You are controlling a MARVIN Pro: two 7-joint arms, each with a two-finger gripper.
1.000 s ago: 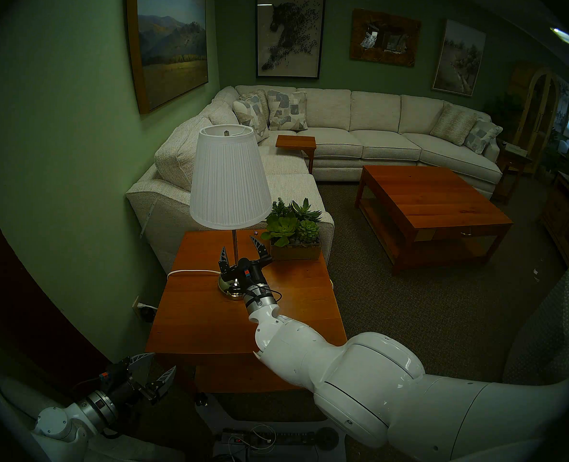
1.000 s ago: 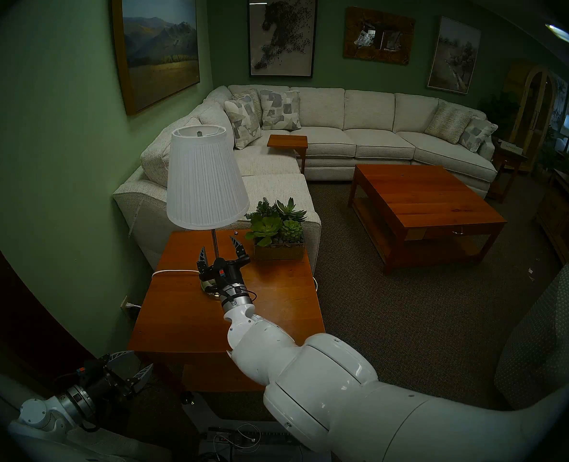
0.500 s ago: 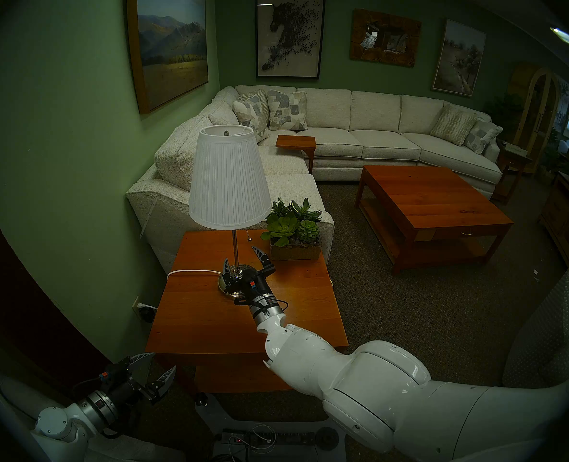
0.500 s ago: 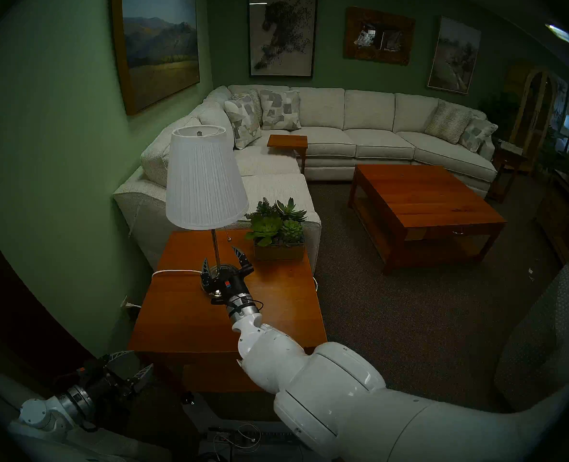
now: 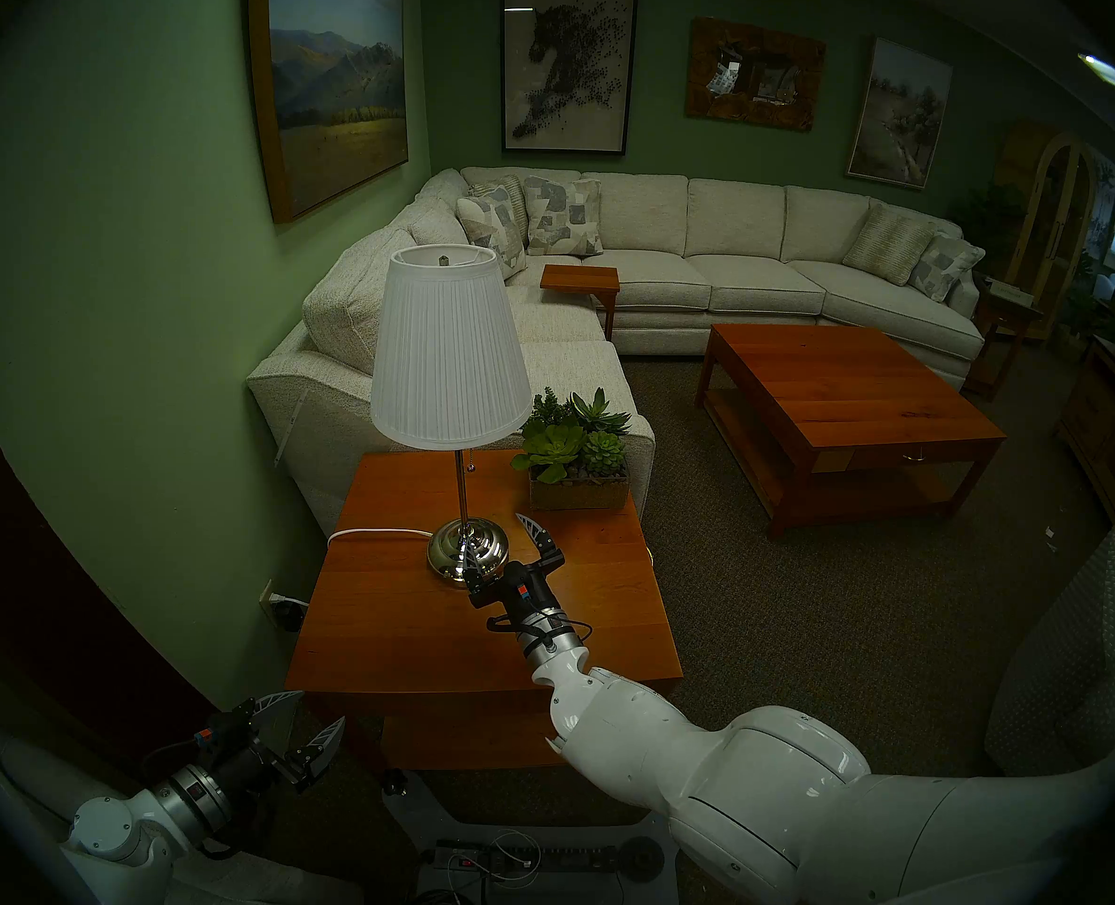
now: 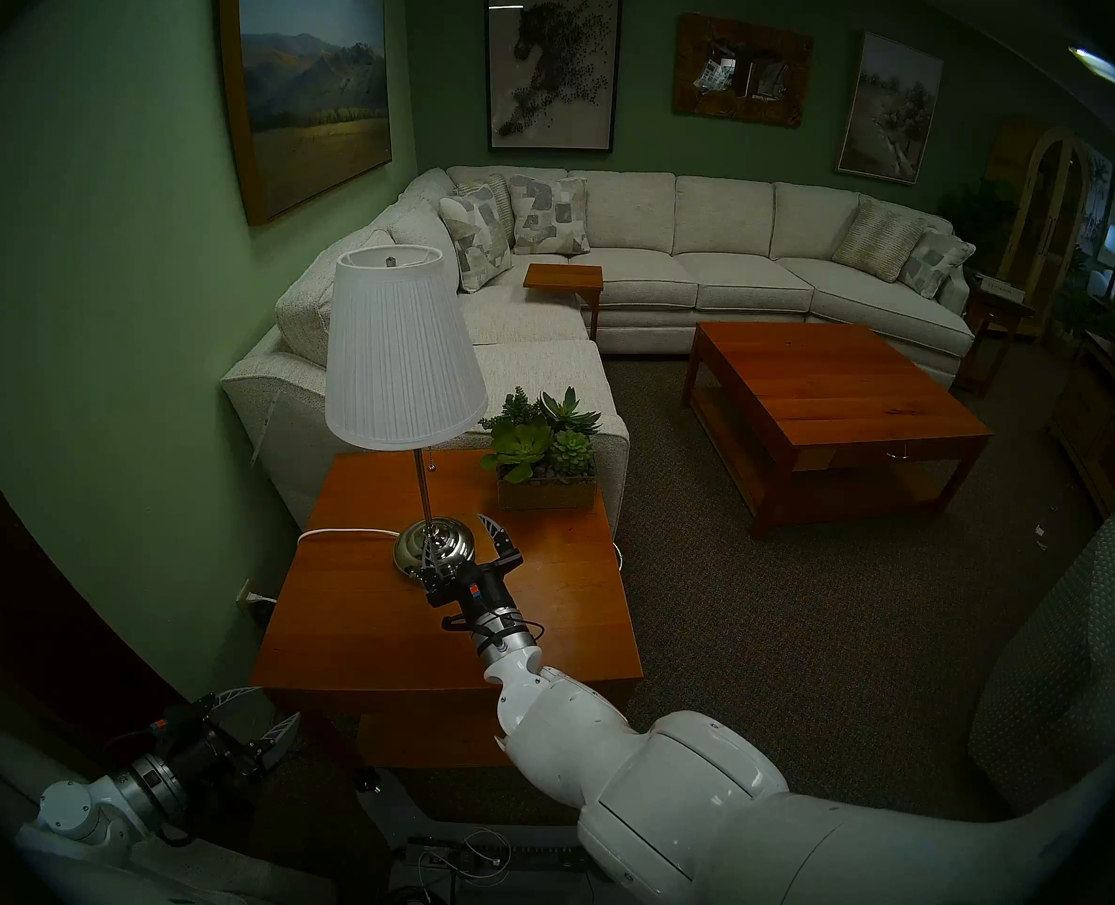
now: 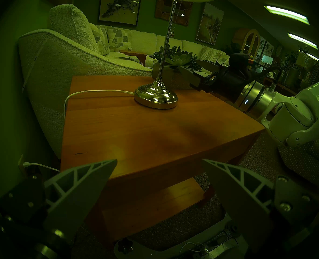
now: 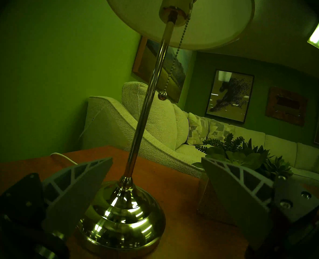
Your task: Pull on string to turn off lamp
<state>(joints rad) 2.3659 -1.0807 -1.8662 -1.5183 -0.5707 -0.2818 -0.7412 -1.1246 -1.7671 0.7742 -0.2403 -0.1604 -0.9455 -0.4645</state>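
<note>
The lamp (image 5: 450, 355) stands on the wooden side table (image 5: 411, 629): white pleated shade, thin chrome stem, domed chrome base (image 5: 468, 544). Its shade looks unlit. The string (image 5: 472, 467), a short bead chain with a small dark knob, hangs free just right of the stem; it also shows in the right wrist view (image 8: 162, 95) and the left wrist view (image 7: 172, 34). My right gripper (image 5: 490, 528) is open and empty, low by the base, its left finger in front of the base. My left gripper (image 5: 321, 706) is open and empty below the table's near left corner.
A planter of succulents (image 5: 577, 486) stands at the table's far right corner. The white power cord (image 5: 378, 533) runs left from the base over the table edge. A pale sofa (image 5: 319, 401) is behind the table, a wooden coffee table (image 5: 848, 414) to the right.
My open right gripper has drawn back toward me and down, from around the stem to beside the base. The chain has swung from the right back toward the stem. The left arm is still.
</note>
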